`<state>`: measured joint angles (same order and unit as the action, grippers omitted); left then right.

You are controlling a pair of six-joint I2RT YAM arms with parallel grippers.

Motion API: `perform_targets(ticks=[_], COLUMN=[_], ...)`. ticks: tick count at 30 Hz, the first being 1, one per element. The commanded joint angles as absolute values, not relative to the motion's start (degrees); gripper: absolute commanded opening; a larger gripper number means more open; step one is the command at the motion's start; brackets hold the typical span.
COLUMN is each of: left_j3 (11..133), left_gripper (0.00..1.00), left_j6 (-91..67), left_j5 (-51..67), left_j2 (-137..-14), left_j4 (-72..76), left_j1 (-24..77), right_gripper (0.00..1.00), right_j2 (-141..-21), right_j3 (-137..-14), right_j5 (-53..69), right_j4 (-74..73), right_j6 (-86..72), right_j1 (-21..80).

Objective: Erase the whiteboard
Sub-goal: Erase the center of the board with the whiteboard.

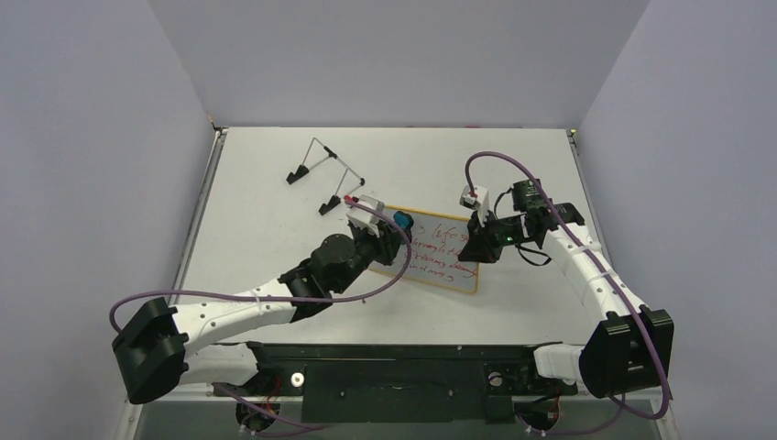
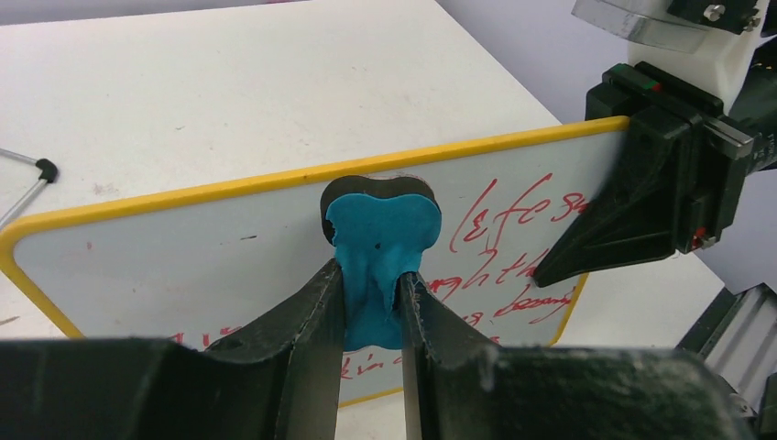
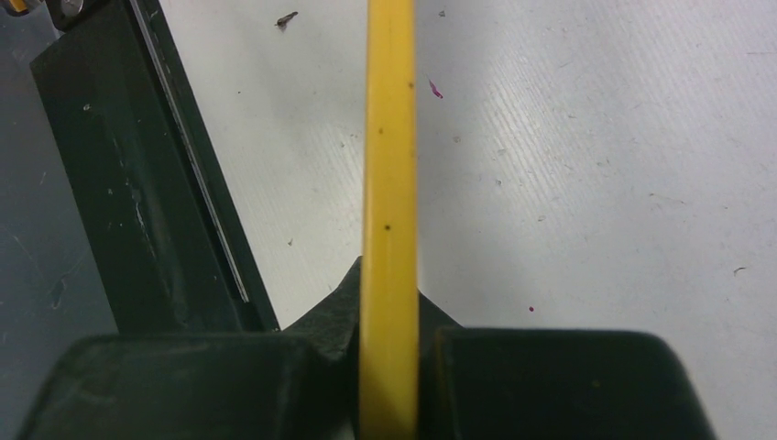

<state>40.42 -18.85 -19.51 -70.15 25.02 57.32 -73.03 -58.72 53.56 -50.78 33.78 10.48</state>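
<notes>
Pinching the whiteboard (image 1: pixel 444 261) by its yellow rim in the right hand (image 3: pixel 389 330), centre frame, to steady it tilted above the counter (image 1: pixel 266 211). Squeezing the blue eraser (image 2: pixel 380 234) narrow in the left hand (image 2: pixel 371 289), against the board left of the red writing (image 2: pixel 513 247), seemingly poised to wipe

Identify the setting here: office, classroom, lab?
Likely a robot lab test cell: plain walls box in a white table on three sides, a left arm and right arm are bolted at its near edge, and the props are a whiteboard and wire stand.
</notes>
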Motion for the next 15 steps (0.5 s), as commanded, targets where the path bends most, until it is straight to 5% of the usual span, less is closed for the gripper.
perform_targets(ticks=[1, 15], left_j3=[38.6, 49.7], left_gripper=[0.00, 0.00], left_j6=[-22.9, -21.2], left_j5=[-18.9, -23.9], left_j2=[-68.8, -82.3], left_j4=[25.5, 25.9], left_j1=[58.2, 59.7], right_gripper=[0.00, 0.00], right_j2=[-74.0, -74.1], right_j3=[-58.8, -58.8], right_j5=[52.4, 52.6], right_j4=[-54.4, -54.3], right_j6=[35.2, 34.9], right_j1=[10.9, 10.8])
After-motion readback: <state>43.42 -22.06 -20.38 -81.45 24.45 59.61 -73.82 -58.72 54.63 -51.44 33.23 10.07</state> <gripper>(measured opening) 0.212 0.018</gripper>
